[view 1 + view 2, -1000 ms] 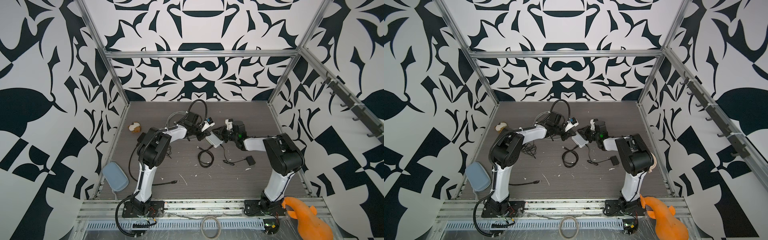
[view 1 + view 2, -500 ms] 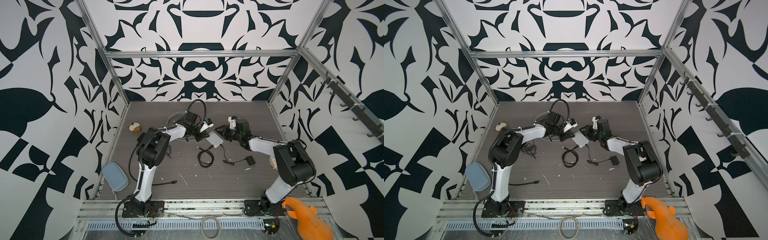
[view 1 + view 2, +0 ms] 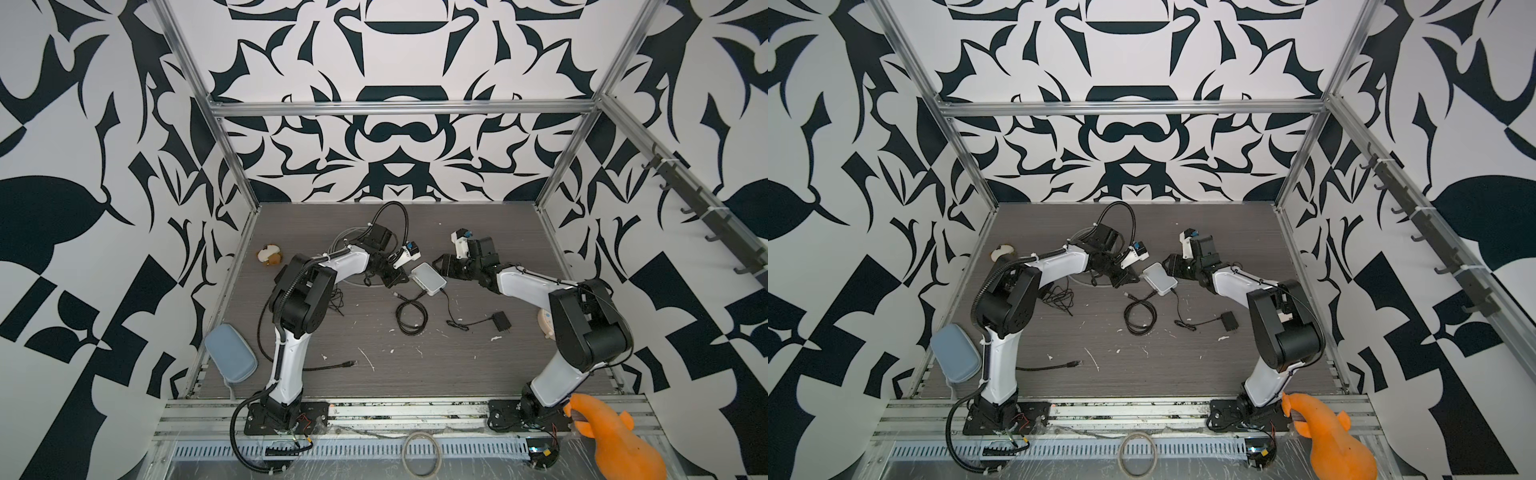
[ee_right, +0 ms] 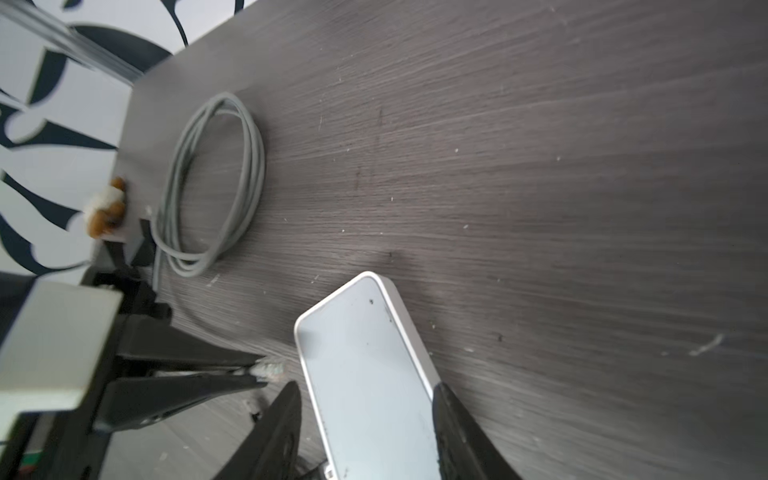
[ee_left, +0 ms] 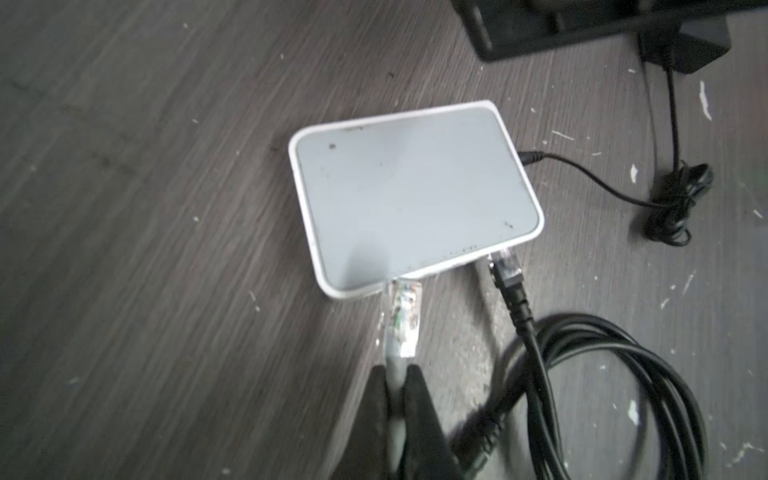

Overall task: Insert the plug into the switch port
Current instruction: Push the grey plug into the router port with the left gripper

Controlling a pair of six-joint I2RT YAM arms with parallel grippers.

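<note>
Two risks stood out, as I judged it. First, the left gripper was pressed together on the grey cable just behind the clear plug, not on the plug's body. The plug could therefore have swung or buckled on that soft lead when pushed. Its tip sat right at the port edge of the switch, near a corner. Whether it was lined up with an opening or only butting the casing could not be told. Second, the right gripper hung open above and to the right of the switch, with neither finger touching it. Nothing clamped the light box to the table, so a push from the plug would likely have slid or turned it away. That could also have tugged the black cable seated in a neighbouring port. A latch turned the wrong way would have blocked entry, but its facing was too blurred to judge. As for containers, only one showed: a grey-blue soft case at the table's left edge near the front, closed, its contents hidden. One of the switch's ports held the black cable's plug, and the rest were out of sight.
</note>
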